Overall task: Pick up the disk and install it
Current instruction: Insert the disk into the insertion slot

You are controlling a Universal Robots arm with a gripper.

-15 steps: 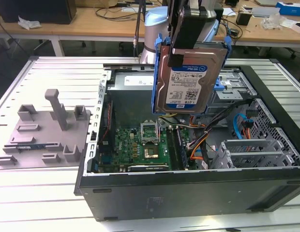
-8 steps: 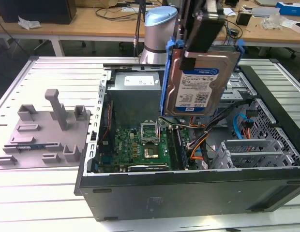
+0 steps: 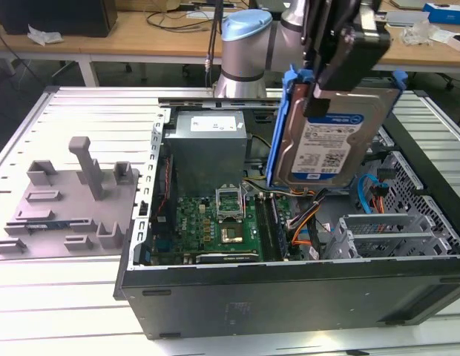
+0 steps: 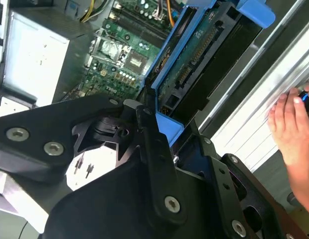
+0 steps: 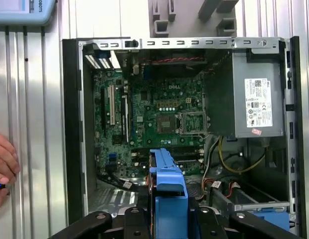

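On the exterior view's left, a grey fixture [image 3: 74, 200] is lying on the slatted table [image 3: 37, 311], out of the way. The computer case [image 3: 289, 297] is lying on its side, open upward, probably to expose the motherboard [image 3: 215, 219] from above. Over its right half the gripper [image 3: 335, 70] is clamping the disk [image 3: 326, 144] by its upper edge, hanging it roughly upright in the air beside the drive cage [image 3: 393, 230]. The disk is showing silver metal, a white-and-blue label and blue bracket edges.

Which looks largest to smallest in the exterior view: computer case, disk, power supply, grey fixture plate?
1. computer case
2. disk and grey fixture plate: they look alike, and the raised disk may be nearer the camera, so they are left unranked
3. power supply
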